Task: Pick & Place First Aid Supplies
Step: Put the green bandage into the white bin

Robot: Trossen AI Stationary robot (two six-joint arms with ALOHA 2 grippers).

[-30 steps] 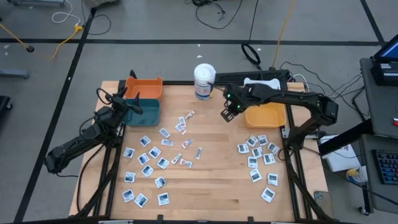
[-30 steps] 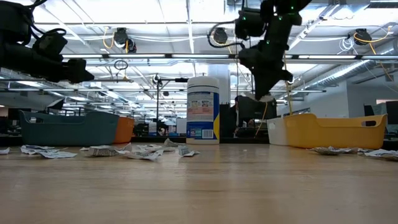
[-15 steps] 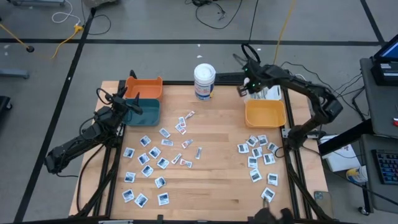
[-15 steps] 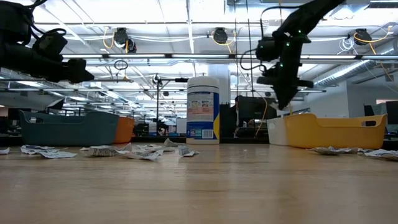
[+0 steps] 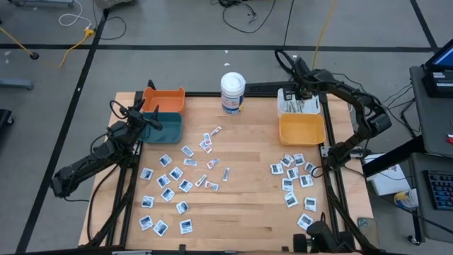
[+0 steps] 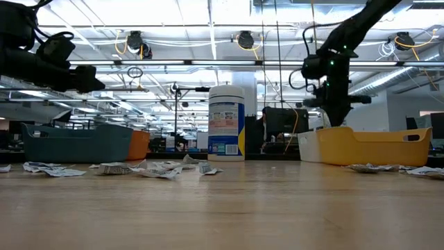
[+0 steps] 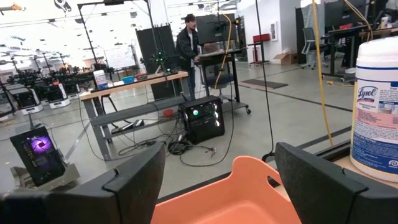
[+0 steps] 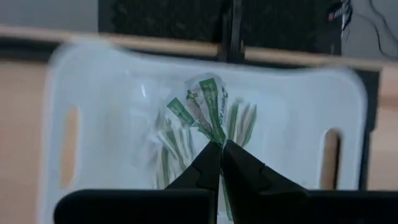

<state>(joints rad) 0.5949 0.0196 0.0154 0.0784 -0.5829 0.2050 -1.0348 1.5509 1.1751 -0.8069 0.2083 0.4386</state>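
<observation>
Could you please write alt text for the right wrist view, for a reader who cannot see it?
The right gripper hangs over a white bin, its dark fingers pinched on a narrow green-and-white wrapped packet. More green-and-white packets lie in the bin, which has a handle slot at each end and sits on the wooden table.

The white bin [image 8: 199,118] blurs; in the left wrist view, the wipes tub [image 7: 377,106] is cut off; the packets' [image 5: 291,178] print is too small to read.

Loads of small flat white-and-blue first aid packets [image 5: 167,195] lie scattered left of the yellow bin [image 5: 301,130]; a smaller bunch [image 5: 295,180] sits just in front of it.
</observation>
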